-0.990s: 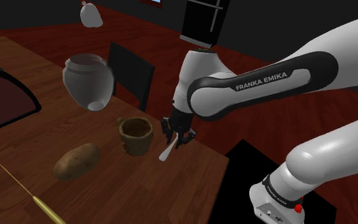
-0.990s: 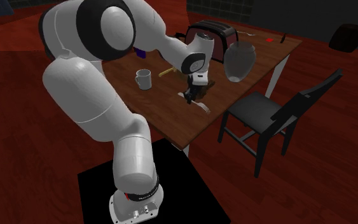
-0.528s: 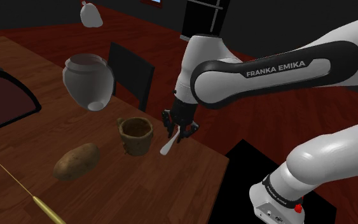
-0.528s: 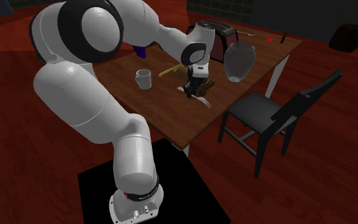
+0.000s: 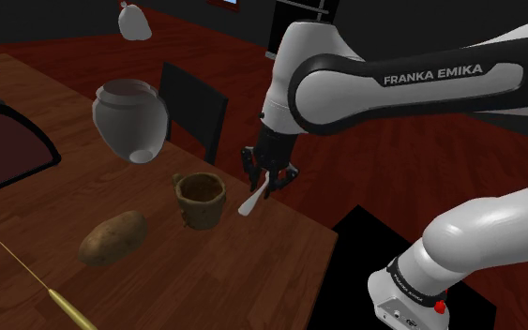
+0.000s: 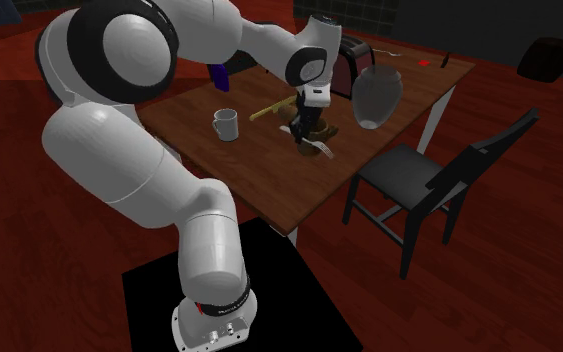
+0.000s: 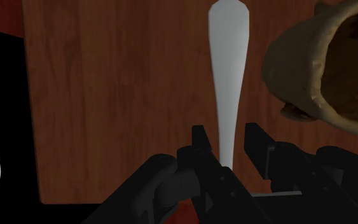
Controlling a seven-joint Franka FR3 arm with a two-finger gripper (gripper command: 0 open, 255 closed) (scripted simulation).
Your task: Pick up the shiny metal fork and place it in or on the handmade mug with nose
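A pale grey fork (image 5: 252, 200) is held roughly level in my black gripper (image 5: 269, 178), whose fingers are shut on it, lifted off the wooden table (image 5: 252, 262). In the wrist view the fork's handle (image 7: 228, 70) runs out from between the two fingers (image 7: 203, 143), and the gripper (image 7: 229, 143) clasps it. The brown handmade mug (image 5: 201, 199) stands upright just to the shoulder view's left of the fork, its mouth open; its rim (image 7: 298, 70) lies close beside the handle. In the second exterior view the gripper (image 6: 307, 132) hovers by the mug (image 6: 321, 131).
A grey jar (image 5: 130, 119) stands behind the mug, a potato (image 5: 113, 235) in front of it, a yellow skewer-like tool (image 5: 51, 291) near the table's front. A white mug (image 6: 227, 125), a toaster (image 6: 334, 60) and a dark chair (image 6: 429, 185) are nearby.
The gripper has risen with the fork held in it, and the arm's wrist has lifted. The fork's handle tip now hangs higher above the table beside the mug.
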